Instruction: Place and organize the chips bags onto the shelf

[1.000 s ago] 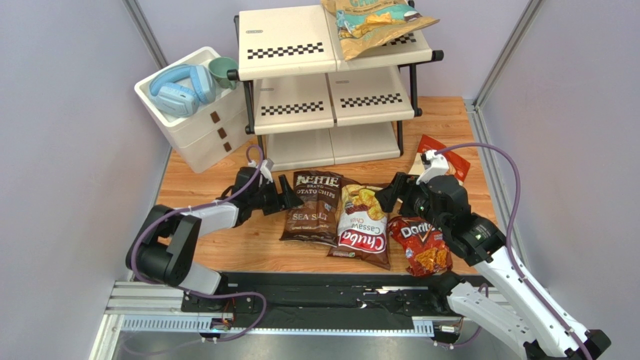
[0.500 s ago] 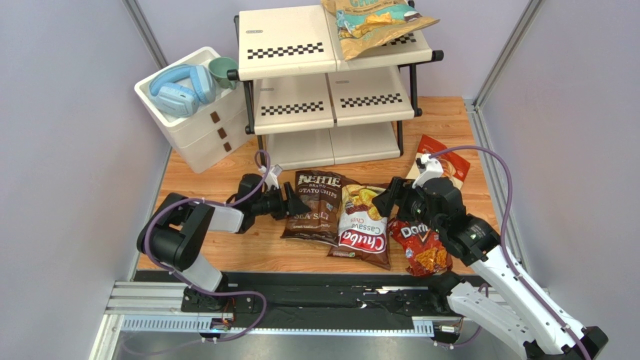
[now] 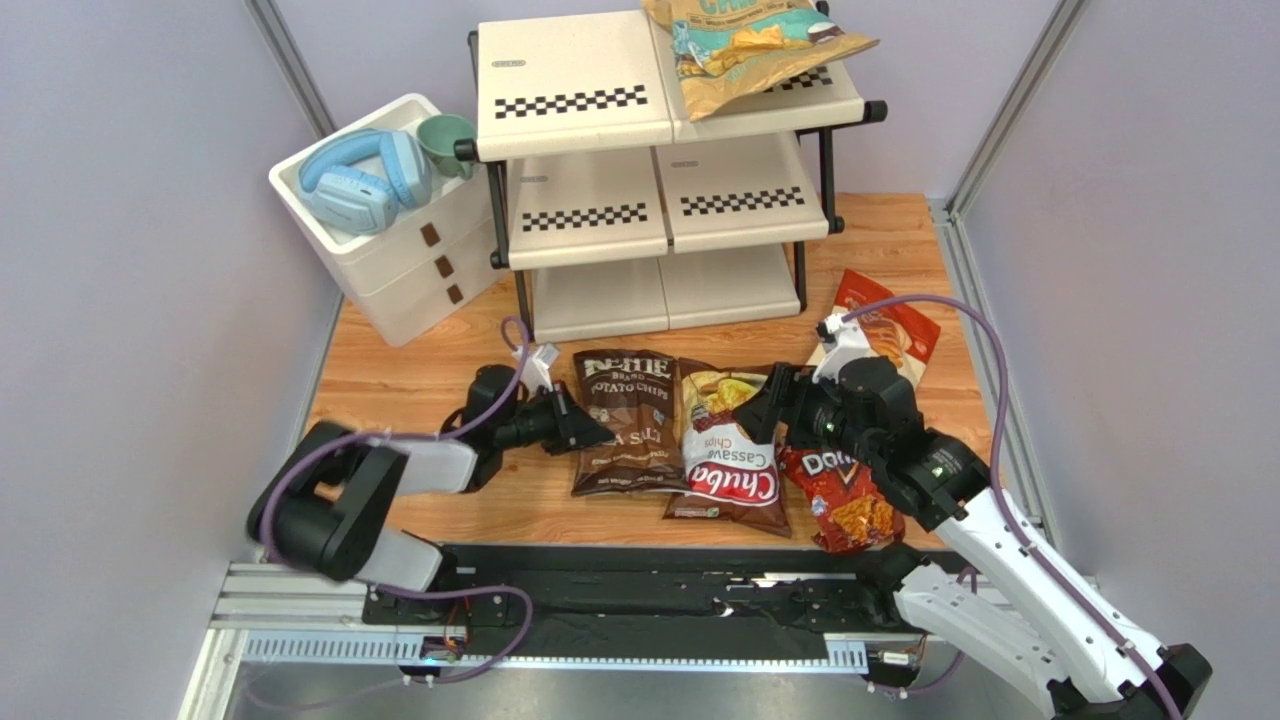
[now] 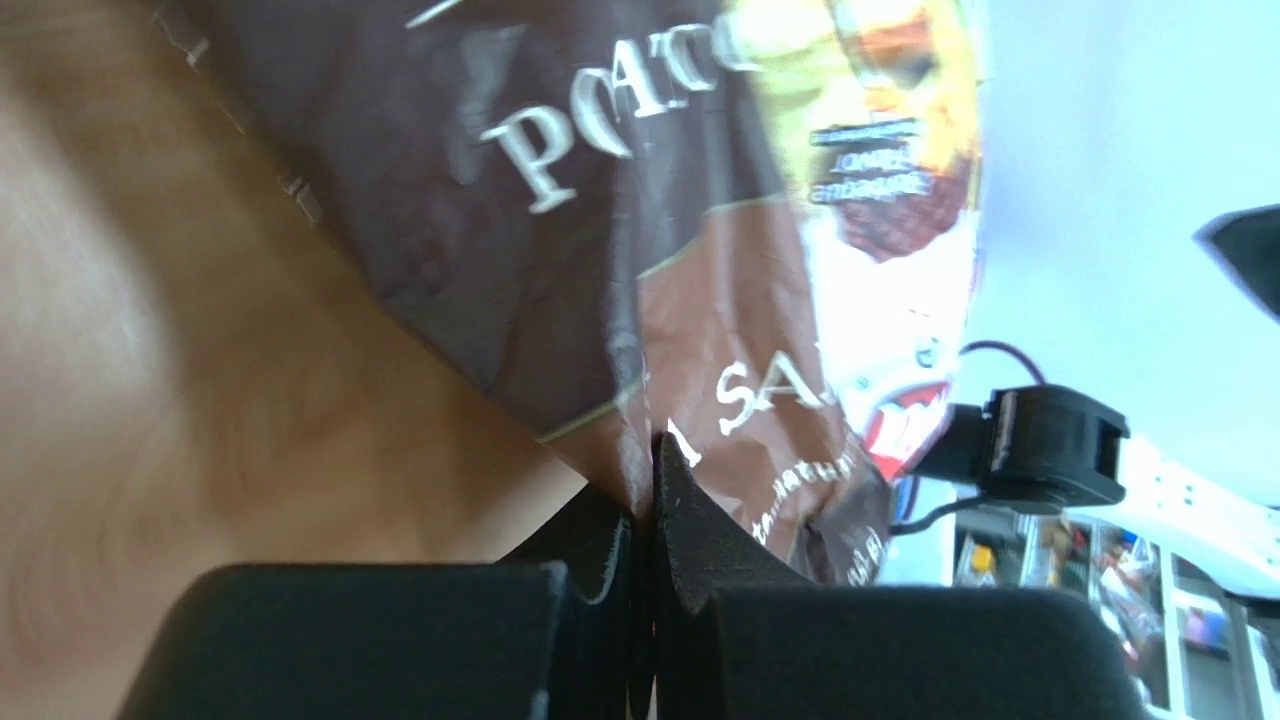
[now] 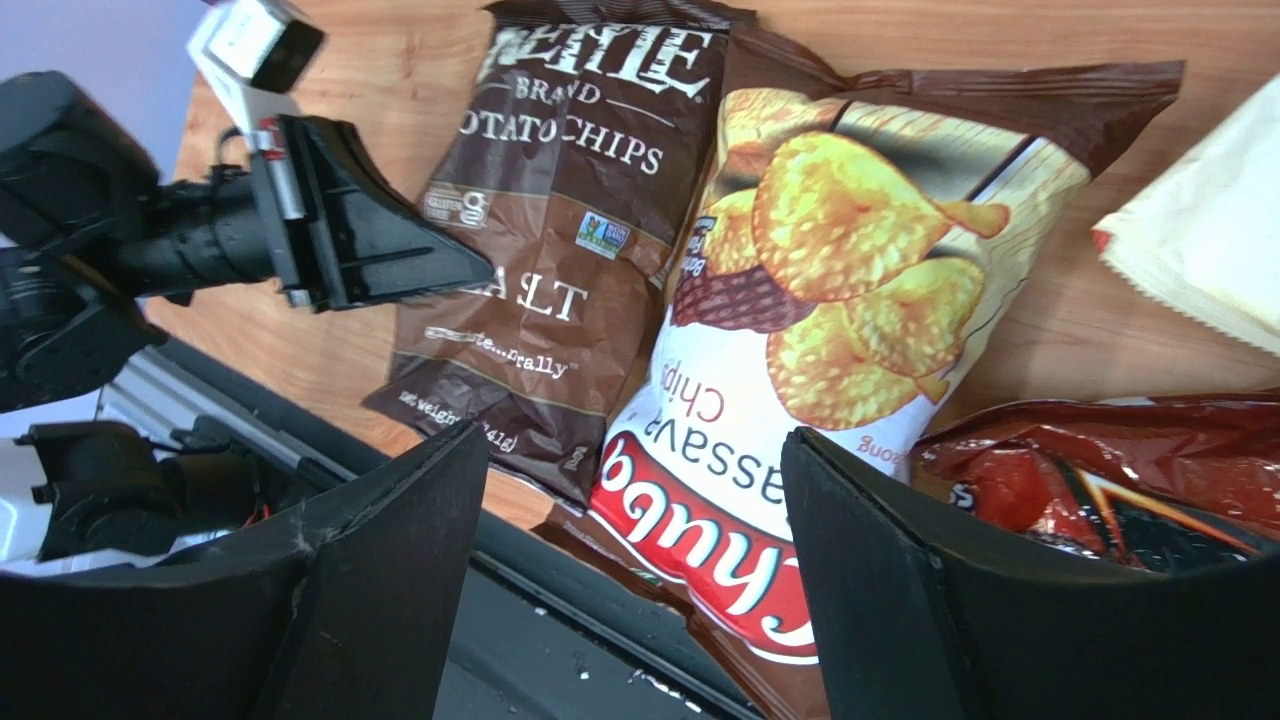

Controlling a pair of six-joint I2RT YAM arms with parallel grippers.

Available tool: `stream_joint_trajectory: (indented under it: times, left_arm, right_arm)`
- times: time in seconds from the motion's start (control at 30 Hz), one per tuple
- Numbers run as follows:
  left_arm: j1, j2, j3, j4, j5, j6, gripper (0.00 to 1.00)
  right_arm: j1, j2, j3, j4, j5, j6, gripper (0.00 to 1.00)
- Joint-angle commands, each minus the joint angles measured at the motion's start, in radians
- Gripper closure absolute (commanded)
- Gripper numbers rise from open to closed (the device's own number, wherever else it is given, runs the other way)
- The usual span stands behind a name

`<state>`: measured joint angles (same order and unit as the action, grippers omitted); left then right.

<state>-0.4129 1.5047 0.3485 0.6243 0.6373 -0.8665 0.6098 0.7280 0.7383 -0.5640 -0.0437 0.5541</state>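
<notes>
Left end effector pinches "Kettle Brand" bag; "Chuba" bag adjacent.

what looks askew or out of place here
The tan-and-teal bag lies crooked on the top tier of the shelf. It sits diagonally and covers part of the right checkered strip instead of lying square.

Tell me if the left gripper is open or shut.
Shut. The left gripper shows jaws pressed together, pinching the Sea Salt bag by its edge.
</notes>
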Motion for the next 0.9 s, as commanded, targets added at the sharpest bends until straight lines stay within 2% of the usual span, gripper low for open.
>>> stream_joint_trajectory:
  times: [0.0,0.03,0.07,0.13,0.17,0.27,0.4,0.47,0.6,0.7,0.87]
  left_arm:
    - [-0.006,-0.367,-0.029,-0.142,-0.151,-0.016,1.00]
    - [-0.006,-0.447,-0.023,-0.285,-0.195,-0.011,1.00]
    - [-0.006,-0.601,-0.017,-0.357,-0.243,-0.008,1.00]
    - [-0.006,-0.743,-0.003,-0.528,-0.371,-0.009,1.00]
    - [-0.007,-0.855,-0.002,-0.575,-0.440,-0.015,1.00]
    - [-0.007,-0.987,-0.011,-0.696,-0.504,-0.037,1.00]
    - [-0.013,-1.022,-0.071,-0.725,-0.507,-0.060,1.00]
    - [-0.029,-1.026,-0.082,-0.735,-0.530,-0.063,1.00]
    - [-0.043,-1.049,-0.108,-0.733,-0.561,-0.074,1.00]
    - [-0.044,-1.054,-0.105,-0.733,-0.564,-0.075,1.00]
    - [-0.046,-1.071,-0.086,-0.767,-0.574,-0.060,1.00]
  right_arm:
    - [0.021,-0.021,-0.019,0.068,-0.070,0.021,0.23]
    - [0.025,-0.019,-0.025,0.082,-0.082,0.032,0.23]
    - [0.033,-0.018,-0.031,0.091,-0.088,0.053,0.23]
    - [0.056,-0.019,-0.056,0.133,-0.113,0.099,0.23]
    - [0.067,-0.018,-0.068,0.154,-0.119,0.156,0.23]
    - [0.148,-0.015,-0.120,0.251,-0.091,0.257,0.23]
    - [0.295,0.046,-0.119,0.331,0.017,0.339,0.22]
    - [0.336,0.073,-0.103,0.343,0.039,0.366,0.21]
    - [0.441,0.113,-0.073,0.368,0.181,0.426,0.20]
    - [0.461,0.166,-0.071,0.413,0.180,0.464,0.20]
    - [0.504,0.290,-0.048,0.444,0.165,0.618,0.18]
